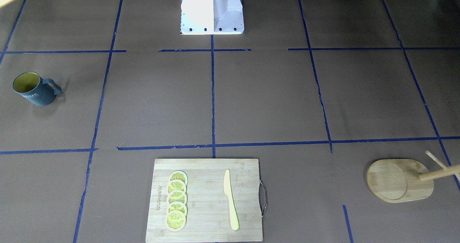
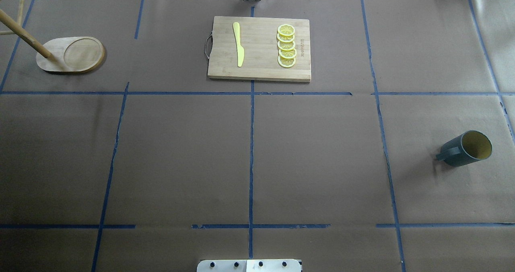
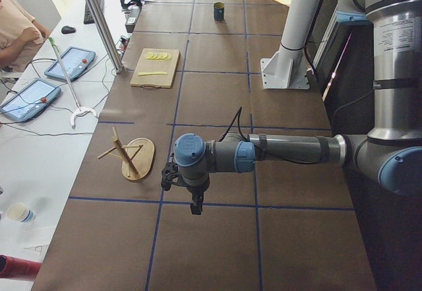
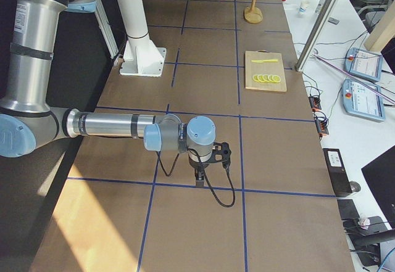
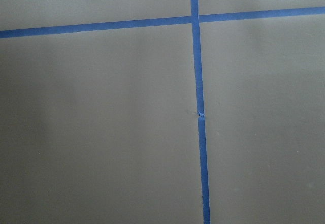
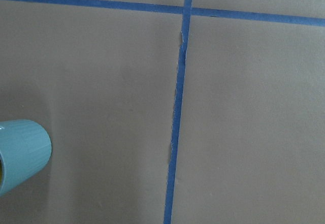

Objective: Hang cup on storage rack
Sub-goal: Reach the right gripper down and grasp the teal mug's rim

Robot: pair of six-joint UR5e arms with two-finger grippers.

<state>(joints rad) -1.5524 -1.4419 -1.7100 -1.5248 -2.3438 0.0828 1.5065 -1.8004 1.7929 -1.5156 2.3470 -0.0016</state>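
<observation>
The cup (image 2: 466, 148), dark blue-grey with a yellow inside, stands upright on the table's right side in the overhead view, with its handle towards the centre. It also shows in the front-facing view (image 1: 34, 89) and at the left edge of the right wrist view (image 6: 20, 153). The storage rack (image 2: 70, 54), a light wooden oval base with a post and pegs, stands at the far left; it also shows in the front-facing view (image 1: 399, 180). My left gripper (image 3: 196, 205) and right gripper (image 4: 199, 177) show only in the side views, held above the table and pointing down. I cannot tell whether either is open or shut.
A wooden cutting board (image 2: 259, 48) with several lemon slices (image 2: 286, 46) and a yellow knife (image 2: 238, 43) lies at the far middle. Blue tape lines divide the brown table cover. The robot's white base (image 1: 212, 9) stands at the near edge. An operator and tablets are beyond the far edge.
</observation>
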